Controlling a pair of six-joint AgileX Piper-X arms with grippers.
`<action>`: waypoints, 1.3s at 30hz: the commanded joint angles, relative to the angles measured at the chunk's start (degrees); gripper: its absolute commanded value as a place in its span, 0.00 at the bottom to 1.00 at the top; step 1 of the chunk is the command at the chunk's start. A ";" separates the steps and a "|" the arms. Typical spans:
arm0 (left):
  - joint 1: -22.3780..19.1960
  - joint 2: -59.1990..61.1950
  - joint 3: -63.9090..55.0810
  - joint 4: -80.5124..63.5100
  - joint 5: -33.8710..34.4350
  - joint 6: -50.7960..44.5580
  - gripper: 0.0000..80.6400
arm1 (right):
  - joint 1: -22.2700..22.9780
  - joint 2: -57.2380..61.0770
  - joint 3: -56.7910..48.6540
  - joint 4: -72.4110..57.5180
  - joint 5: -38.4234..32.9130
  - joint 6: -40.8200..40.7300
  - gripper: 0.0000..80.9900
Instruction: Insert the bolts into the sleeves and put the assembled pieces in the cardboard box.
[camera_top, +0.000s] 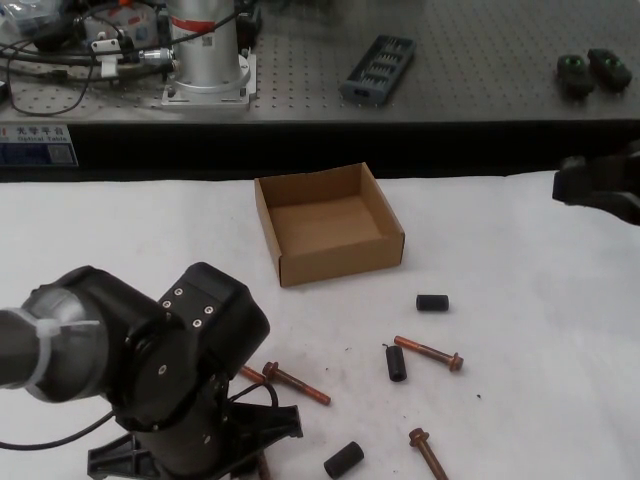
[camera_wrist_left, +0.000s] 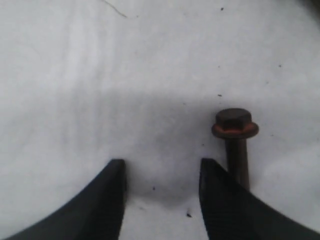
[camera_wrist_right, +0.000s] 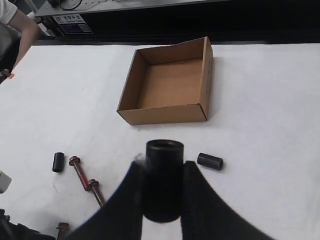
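Observation:
My right gripper (camera_wrist_right: 164, 169) is shut on an upright black sleeve (camera_wrist_right: 164, 150), held above the cloth on the near side of the open cardboard box (camera_wrist_right: 170, 112); the high view has this gripper (camera_top: 597, 190) at the right edge. My left gripper (camera_wrist_left: 162, 172) hangs open just over the cloth, low at the front left (camera_top: 245, 440). A rusty bolt (camera_wrist_left: 235, 131) lies just outside one of its fingers (camera_wrist_left: 220, 200), not between them. Loose sleeves (camera_top: 432, 303) (camera_top: 397, 363) (camera_top: 343, 459) and bolts (camera_top: 428, 352) (camera_top: 295, 383) (camera_top: 427, 452) lie scattered in front of the box (camera_top: 330, 225).
White cloth (camera_top: 120, 230) covers the bench. Behind it a dark perforated table (camera_top: 470, 60) carries a metal post (camera_top: 205, 55), cables and a black tray (camera_top: 378, 65). The box holds nothing.

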 joint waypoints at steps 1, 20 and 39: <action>-0.02 4.40 1.31 -2.50 -0.21 0.65 0.33 | 0.13 -1.36 -0.12 -0.29 -0.57 -0.28 0.07; -0.02 4.53 1.31 -2.55 -0.57 2.84 0.41 | 0.13 -3.26 -0.12 0.14 -0.57 -0.28 0.07; -0.02 0.67 -5.07 6.51 5.08 6.28 0.41 | 0.13 -3.26 -0.12 0.20 -0.57 -0.28 0.07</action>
